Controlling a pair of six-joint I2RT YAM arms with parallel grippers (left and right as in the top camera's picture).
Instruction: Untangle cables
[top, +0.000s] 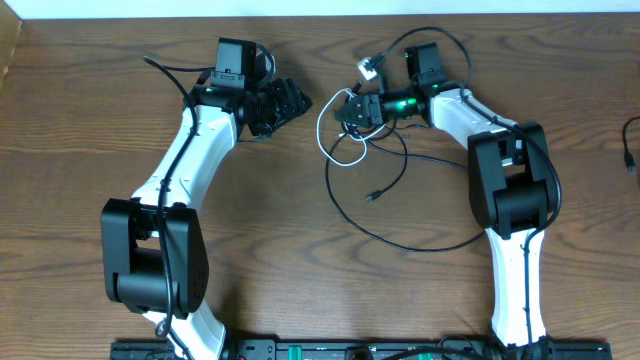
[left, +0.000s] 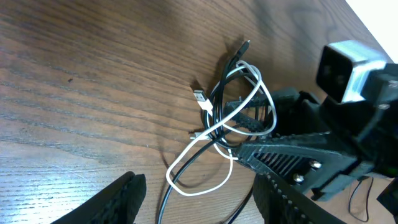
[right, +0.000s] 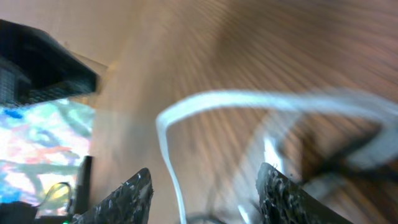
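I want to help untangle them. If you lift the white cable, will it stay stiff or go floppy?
Probably floppy: the white cable lies in loose loops. Likely light, since it is so thin. It may drag the black cable along, because they cross over each other.

A black cable (top: 420, 248) and white cable (left: 186, 193) lie tangled on the wooden table (top: 300, 260).

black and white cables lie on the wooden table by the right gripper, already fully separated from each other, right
Not separated: the left wrist view shows the white cable and black cable looped through each other in one tangle. The rest holds: they lie on the wooden table by the right gripper.
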